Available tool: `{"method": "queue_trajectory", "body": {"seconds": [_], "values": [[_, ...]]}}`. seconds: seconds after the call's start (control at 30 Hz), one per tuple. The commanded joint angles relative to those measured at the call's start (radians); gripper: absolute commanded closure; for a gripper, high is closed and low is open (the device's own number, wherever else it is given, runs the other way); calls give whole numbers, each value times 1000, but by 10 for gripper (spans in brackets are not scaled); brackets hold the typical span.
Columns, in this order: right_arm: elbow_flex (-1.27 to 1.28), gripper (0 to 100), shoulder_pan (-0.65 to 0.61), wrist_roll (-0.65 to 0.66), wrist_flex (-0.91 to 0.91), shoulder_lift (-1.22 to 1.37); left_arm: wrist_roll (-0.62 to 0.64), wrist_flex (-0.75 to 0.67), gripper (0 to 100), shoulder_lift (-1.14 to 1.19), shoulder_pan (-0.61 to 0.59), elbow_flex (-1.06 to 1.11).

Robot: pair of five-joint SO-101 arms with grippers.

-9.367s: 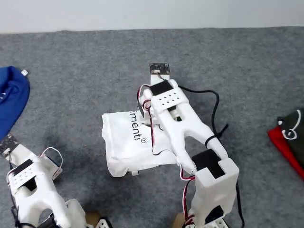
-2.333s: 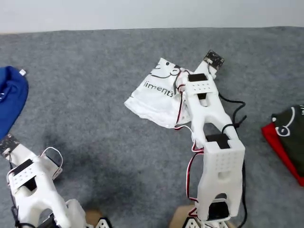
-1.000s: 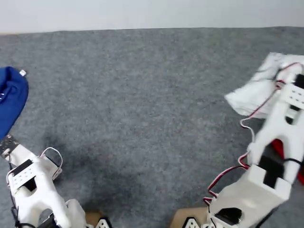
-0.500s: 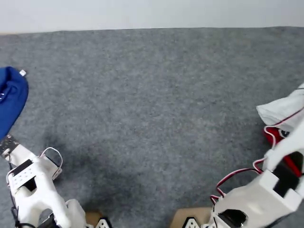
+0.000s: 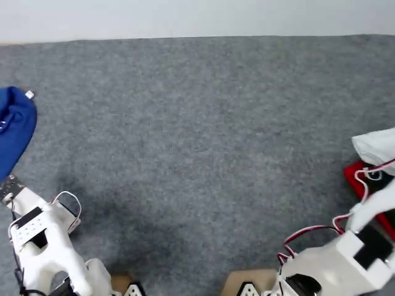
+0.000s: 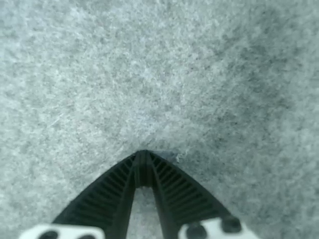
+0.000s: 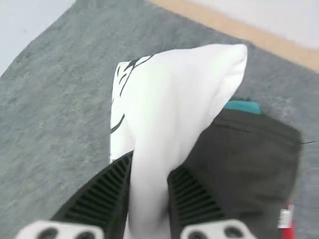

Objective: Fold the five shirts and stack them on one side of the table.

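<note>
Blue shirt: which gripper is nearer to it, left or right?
Left. The left gripper is shut over the grey mat, close to the blue shirt. The right gripper is at the opposite side of the table, shut on the white shirt above the dark shirt.

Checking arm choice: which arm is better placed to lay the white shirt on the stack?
Right. Its jaws grip the white shirt over the stacked dark shirt; the left arm's jaws are shut, empty, across the table.
</note>
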Motion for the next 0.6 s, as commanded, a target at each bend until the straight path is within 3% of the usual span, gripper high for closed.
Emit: {"method": "queue_trajectory", "body": {"seconds": [0.0,0.57], "values": [[-34,989,59,15,-2,-76,6,9,996,-2,0,21],[37,987,222,18,7,157,6,9,996,-2,0,21]]}}
